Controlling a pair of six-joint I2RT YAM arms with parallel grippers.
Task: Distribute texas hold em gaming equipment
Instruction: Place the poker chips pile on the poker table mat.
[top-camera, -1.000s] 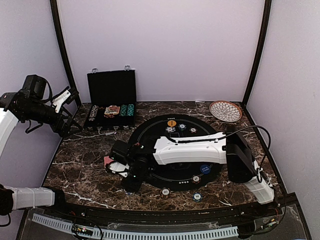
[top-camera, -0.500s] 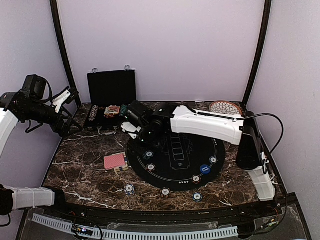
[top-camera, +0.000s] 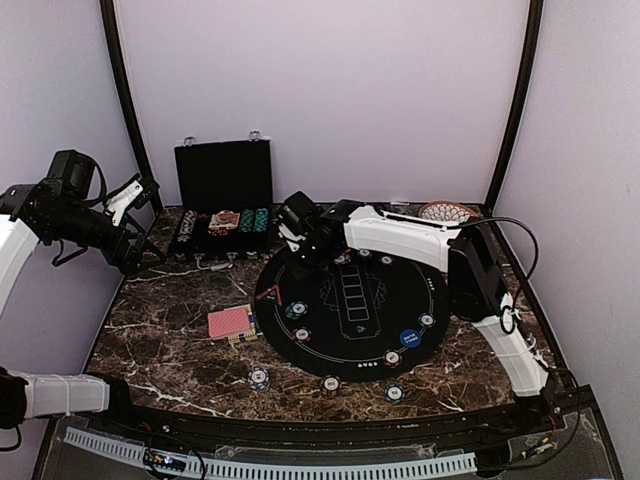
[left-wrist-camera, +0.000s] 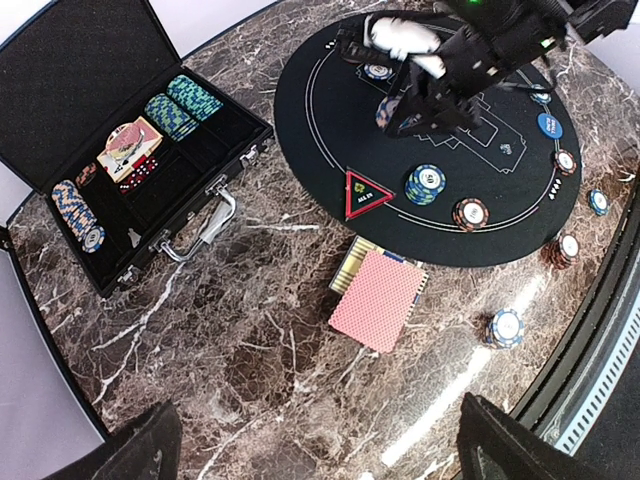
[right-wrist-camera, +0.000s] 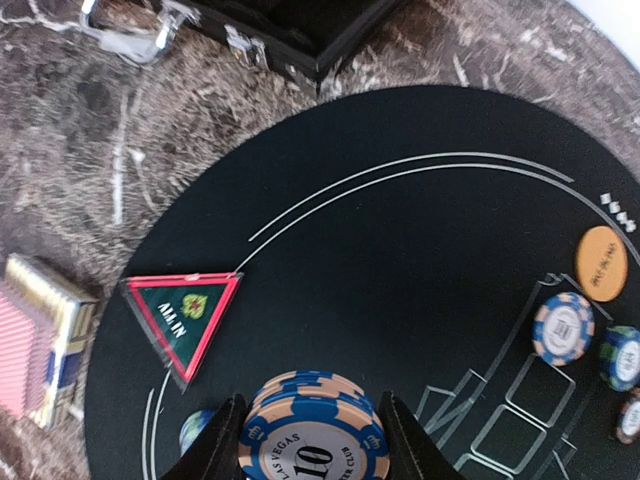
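Hovering above the back-left edge of the round mat (top-camera: 345, 338), your right gripper (right-wrist-camera: 310, 445) clamps a stack of chips (right-wrist-camera: 312, 395). Nearby lie a triangular marker (right-wrist-camera: 185, 305) and, off the mat, the card deck (top-camera: 230, 322); the open case (top-camera: 222, 175) stands just behind. Your left gripper (top-camera: 138, 222) hangs aside, fingers spread wide.

The right arm (top-camera: 400, 235) lies over the back of the round black mat (top-camera: 340, 335), its claw (right-wrist-camera: 312, 455) closed on a chip stack (right-wrist-camera: 313, 420), so that side is blocked. The open case (top-camera: 222, 200) fills the back left corner; the plate (top-camera: 450, 211) sits back right. A card pack (top-camera: 230, 323) lies just left of the mat. Chips (top-camera: 330, 383) dot its near edge. The mat's middle and the near left counter (top-camera: 160, 340) are free.
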